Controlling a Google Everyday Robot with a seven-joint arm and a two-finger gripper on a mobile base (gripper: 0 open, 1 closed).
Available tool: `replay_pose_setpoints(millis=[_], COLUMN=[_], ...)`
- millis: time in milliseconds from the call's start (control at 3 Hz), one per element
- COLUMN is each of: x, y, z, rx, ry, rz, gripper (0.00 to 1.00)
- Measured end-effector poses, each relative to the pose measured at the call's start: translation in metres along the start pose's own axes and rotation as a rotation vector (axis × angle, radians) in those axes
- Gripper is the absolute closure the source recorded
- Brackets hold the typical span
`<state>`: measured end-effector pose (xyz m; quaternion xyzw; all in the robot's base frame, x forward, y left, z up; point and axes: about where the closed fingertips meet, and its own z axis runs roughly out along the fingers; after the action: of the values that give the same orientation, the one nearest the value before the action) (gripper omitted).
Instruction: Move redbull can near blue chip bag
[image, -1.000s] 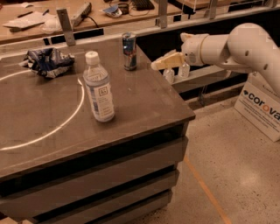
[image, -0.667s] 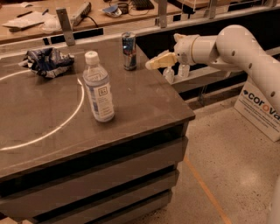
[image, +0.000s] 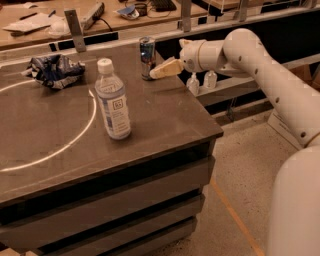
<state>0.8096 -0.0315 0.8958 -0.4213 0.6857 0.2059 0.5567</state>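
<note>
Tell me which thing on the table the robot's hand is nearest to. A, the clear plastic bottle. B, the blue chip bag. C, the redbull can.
C: the hand is right beside the redbull can at the table's far edge, while the bottle stands nearer the front and the blue chip bag lies far to the left.

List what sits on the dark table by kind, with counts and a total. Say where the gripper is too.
Drink cans: 1, the redbull can
Plastic bottles: 1, the clear bottle
Snack bags: 1, the blue chip bag
Total: 3
The gripper hangs above the table, close beside the can, on its right in the picture.
</note>
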Motion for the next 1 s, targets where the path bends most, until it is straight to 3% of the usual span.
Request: replay_pose_setpoints(millis=[333, 1000], x=[-0.007, -0.025], y=[0.017, 0.042], z=[0.032, 0.057], rx=[-0.075, -0.189], ry=[-0.019, -0.033], rz=[-0.004, 0.001], gripper=[0.03, 0.49])
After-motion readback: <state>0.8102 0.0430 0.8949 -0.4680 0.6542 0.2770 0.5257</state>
